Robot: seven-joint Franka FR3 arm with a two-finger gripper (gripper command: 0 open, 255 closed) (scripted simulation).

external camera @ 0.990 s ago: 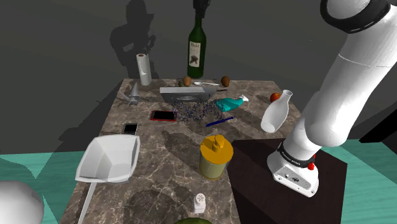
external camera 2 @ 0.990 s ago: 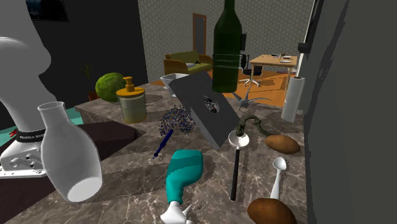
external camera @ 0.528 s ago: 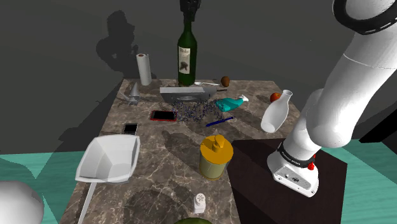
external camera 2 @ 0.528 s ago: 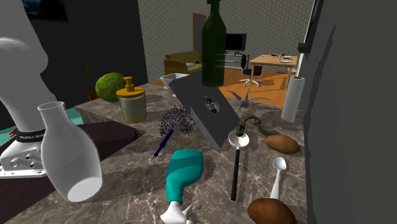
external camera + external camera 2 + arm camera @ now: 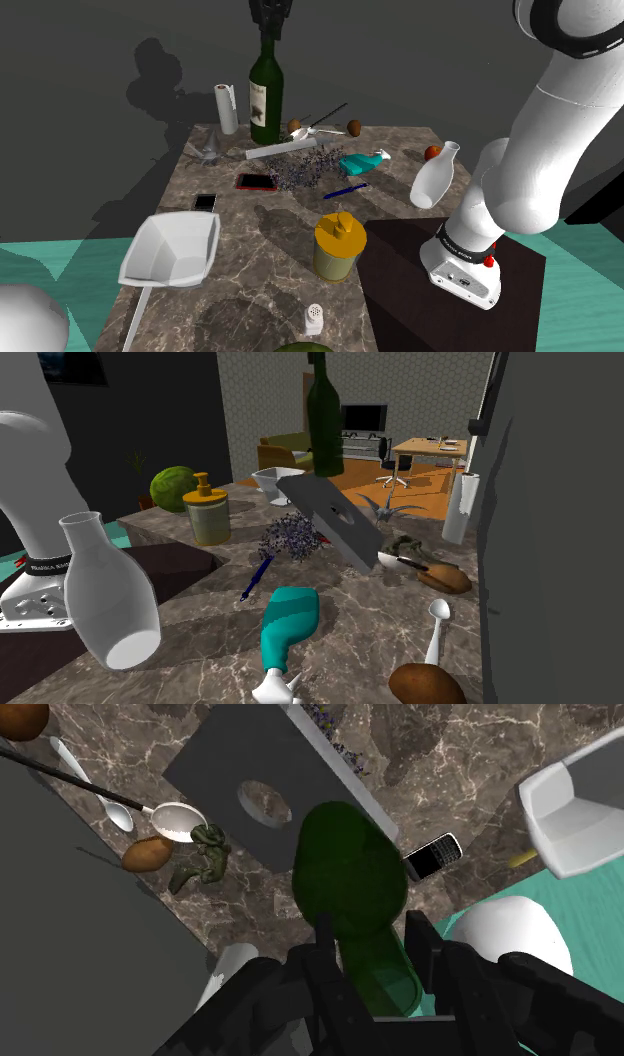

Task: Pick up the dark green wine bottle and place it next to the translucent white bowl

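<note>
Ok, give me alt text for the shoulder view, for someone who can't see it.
The gripper holds a dark green wine bottle upright by its neck over the far end of a cluttered marble table. A white bowl sits at the near left corner, the white arm at right.

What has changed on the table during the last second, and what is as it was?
The hand, shut on the wine bottle, carried it toward the shoulder view's left. The grey board with a hole shifted and tilts differently, and the black-handled ladle beside it was displaced. The white bowl, yellow jar and white vase did not move.
</note>
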